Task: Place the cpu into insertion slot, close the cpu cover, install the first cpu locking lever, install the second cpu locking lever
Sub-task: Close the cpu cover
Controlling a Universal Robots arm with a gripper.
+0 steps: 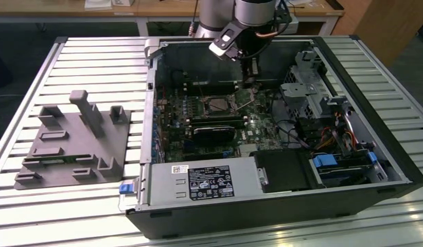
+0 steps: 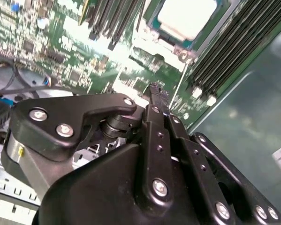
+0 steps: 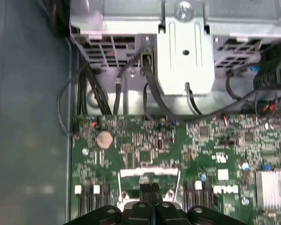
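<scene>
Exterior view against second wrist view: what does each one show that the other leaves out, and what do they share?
Exterior view: the whole open computer case on a slatted table, with a grey fixture tray beside it on the exterior view's left. Second wrist view: the cpu, pale metal face up, seen close, and the gripper shut, tips together. Both: the green motherboard with the gripper over it.

You see the end effector, fingers pressed together, over the green board near the cpu in its slot.
</scene>
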